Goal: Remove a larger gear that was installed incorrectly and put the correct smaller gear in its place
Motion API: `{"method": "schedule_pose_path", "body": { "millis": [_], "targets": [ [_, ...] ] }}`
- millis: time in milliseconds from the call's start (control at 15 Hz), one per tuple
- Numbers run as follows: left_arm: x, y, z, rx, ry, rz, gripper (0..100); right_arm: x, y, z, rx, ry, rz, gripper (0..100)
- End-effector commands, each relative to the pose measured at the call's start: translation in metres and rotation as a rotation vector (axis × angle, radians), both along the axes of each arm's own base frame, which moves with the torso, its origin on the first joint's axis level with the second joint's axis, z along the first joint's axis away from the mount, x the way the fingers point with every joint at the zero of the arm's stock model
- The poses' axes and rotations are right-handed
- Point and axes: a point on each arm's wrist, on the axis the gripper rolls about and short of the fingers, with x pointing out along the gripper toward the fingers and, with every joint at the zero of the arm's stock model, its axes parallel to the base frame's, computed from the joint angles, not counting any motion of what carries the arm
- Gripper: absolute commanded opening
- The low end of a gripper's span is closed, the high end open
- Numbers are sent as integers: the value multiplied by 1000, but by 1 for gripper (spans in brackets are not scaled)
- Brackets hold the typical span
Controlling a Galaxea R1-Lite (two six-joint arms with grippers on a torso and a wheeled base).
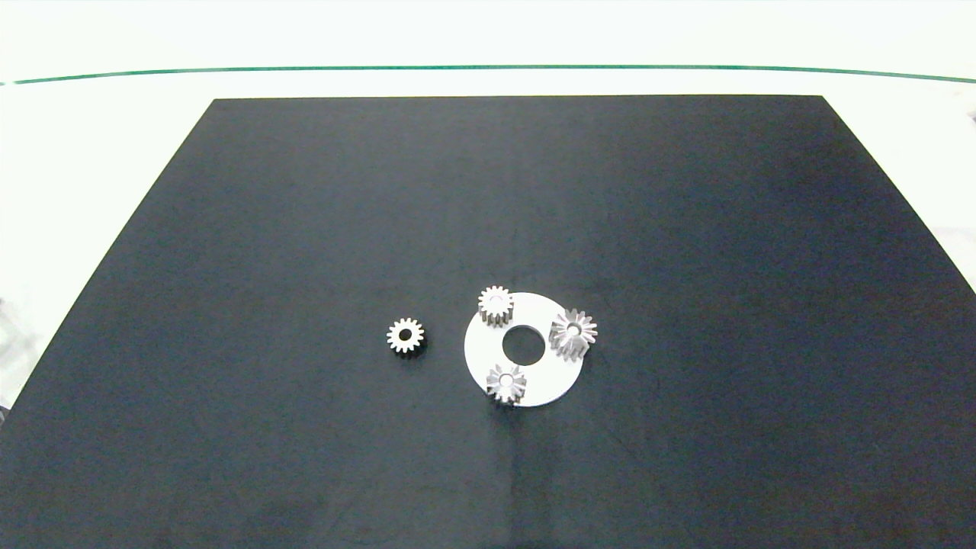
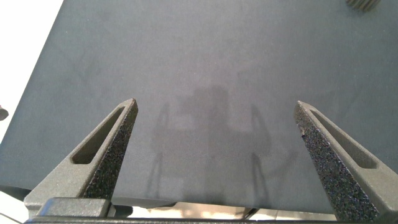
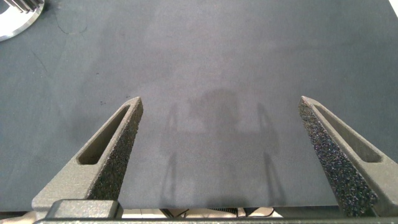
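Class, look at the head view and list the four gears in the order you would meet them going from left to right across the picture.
The smaller gear lying alone on the black mat → the blunt-toothed gear at the white disc's far edge → the small star-faced gear at its near edge → the larger gear.

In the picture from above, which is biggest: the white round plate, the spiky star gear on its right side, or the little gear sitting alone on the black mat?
1. white round plate
2. larger gear
3. smaller gear
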Motion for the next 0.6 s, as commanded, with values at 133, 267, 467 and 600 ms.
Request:
{"method": "schedule_pose_path", "body": {
  "millis": [133, 267, 467, 600],
  "targets": [
    [0, 0, 0, -1, 1, 3, 100, 0, 0, 0, 0, 0, -3, 100],
    [0, 0, 0, 3, 0, 5, 100, 0, 0, 0, 0, 0, -4, 100],
    [-4, 0, 13, 6, -29, 4, 100, -2, 0, 7, 1, -18, -9, 100],
    [-11, 0, 23, 6, -17, 4, 100, -6, 0, 15, 0, -20, -12, 100]
  ]
}}
